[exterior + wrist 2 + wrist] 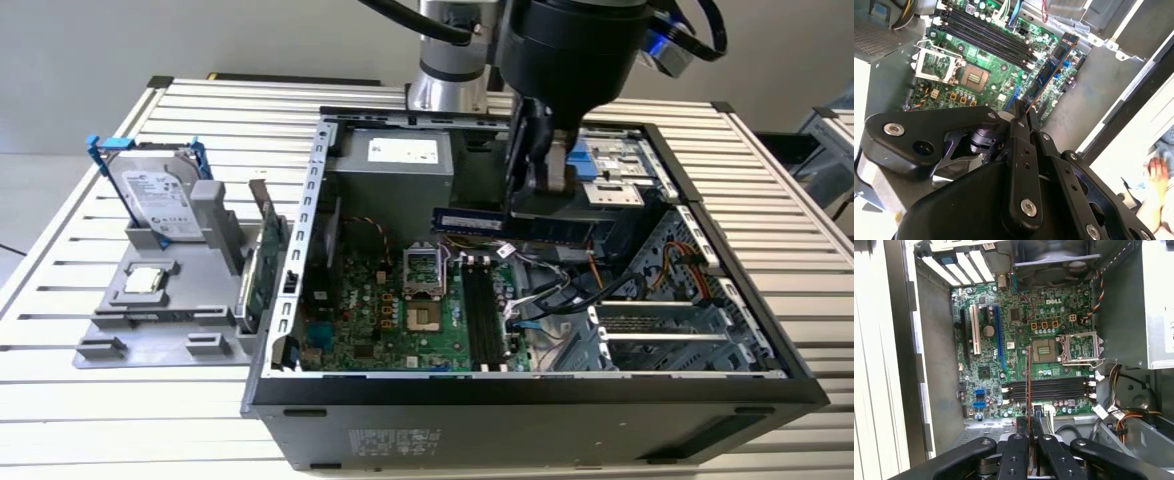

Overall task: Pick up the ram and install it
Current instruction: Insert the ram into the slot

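While the fingers (1021,427) clamp the ram (467,221) above the open case (314,250), I judge pickup done, install pending; seating calls for squaring it over the memory slots (1049,388).

Arm (445,60) stands near vertical, with the black wrist housing (574,50) aimed steeply down. Tool (531,185) hangs below the housing. Its fingers (1020,429) are long and dark, drawn together and clamped on the ram (514,225), which is held level. In both wrist views, linkage bars (966,452) splay wide behind the closed tips.
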Robot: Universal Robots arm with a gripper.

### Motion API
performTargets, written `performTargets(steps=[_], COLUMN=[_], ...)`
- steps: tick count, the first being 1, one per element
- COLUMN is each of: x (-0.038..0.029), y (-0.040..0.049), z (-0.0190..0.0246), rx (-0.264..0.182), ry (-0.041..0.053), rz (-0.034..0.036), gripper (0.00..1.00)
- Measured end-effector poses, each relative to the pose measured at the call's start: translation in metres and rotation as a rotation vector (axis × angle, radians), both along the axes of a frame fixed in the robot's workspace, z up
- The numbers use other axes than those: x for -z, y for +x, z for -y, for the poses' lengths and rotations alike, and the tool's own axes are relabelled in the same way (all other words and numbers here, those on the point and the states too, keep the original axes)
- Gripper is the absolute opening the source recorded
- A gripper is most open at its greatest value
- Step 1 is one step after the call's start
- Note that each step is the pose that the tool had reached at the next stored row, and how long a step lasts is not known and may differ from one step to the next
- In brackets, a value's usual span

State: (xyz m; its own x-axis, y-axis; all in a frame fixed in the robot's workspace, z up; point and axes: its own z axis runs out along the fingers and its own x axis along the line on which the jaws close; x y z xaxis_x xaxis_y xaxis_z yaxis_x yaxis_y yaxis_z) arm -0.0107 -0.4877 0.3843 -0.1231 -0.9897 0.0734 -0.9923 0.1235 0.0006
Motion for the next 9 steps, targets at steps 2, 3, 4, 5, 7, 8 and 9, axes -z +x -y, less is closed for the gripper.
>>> performTargets(steps=[2, 3, 4, 5, 7, 8, 9], x=[0.0000, 0.0000, 0.0000, 0.0000, 0.0000, 0.0000, 0.0000], y=[0.0000, 0.0000, 0.0000, 0.0000, 0.0000, 0.0000, 0.0000], z=[0.0000, 0.0000, 0.0000, 0.0000, 0.0000, 0.0000, 0.0000], rx=[0.015, 0.024, 0.032, 0.039, 0.056, 0.063, 0.071], ry=[0.0000, -0.0001, 0.0001, 0.0001, 0.0001, 0.0001, 0.0000], rz=[0.0000, 0.0000, 0.0000, 0.0000, 0.0000, 0.0000, 0.0000], gripper=[0.00, 0.00, 0.00, 0.00, 0.00, 0.00, 0.00])
